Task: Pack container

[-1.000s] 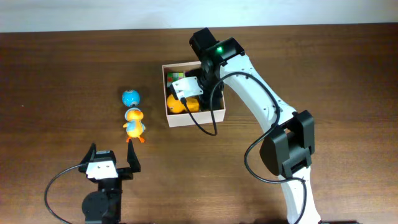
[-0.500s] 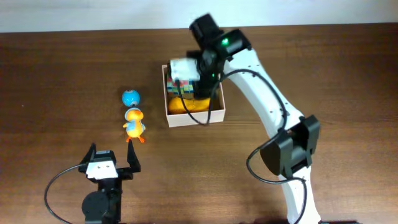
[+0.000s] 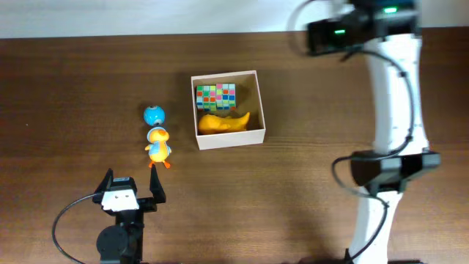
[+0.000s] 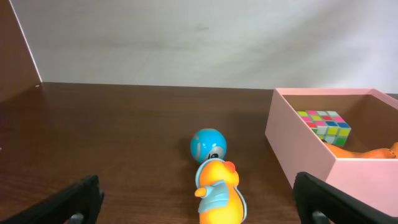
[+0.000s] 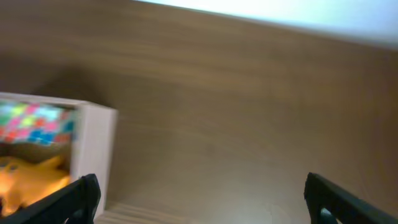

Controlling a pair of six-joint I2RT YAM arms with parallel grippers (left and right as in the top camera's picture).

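The white container [image 3: 258, 103] stands at mid-table. In it lie two multicoloured cubes [image 3: 216, 95] and an orange-yellow toy [image 3: 223, 122]. A blue ball [image 3: 154, 115] and an orange duck [image 3: 157, 144] lie on the table left of it. My left gripper [image 3: 132, 188] is open and empty, just in front of the duck. The left wrist view shows the duck [image 4: 217, 190], ball [image 4: 208, 144] and container [image 4: 298, 146] ahead of the left gripper [image 4: 202, 208]. My right gripper [image 3: 316, 33] is open and empty, raised at the back right. Its view shows the container's corner [image 5: 93, 146] at the left.
The table's back edge meets a white wall [image 3: 146, 15] along the top. The right arm's white links [image 3: 396, 95] run down the right side to its base [image 3: 377, 176]. Bare brown wood lies under the right gripper [image 5: 199, 196].
My right gripper has lifted out of the container and swung away to the back right, leaving the cubes in the box. The left arm, duck and ball have not moved.
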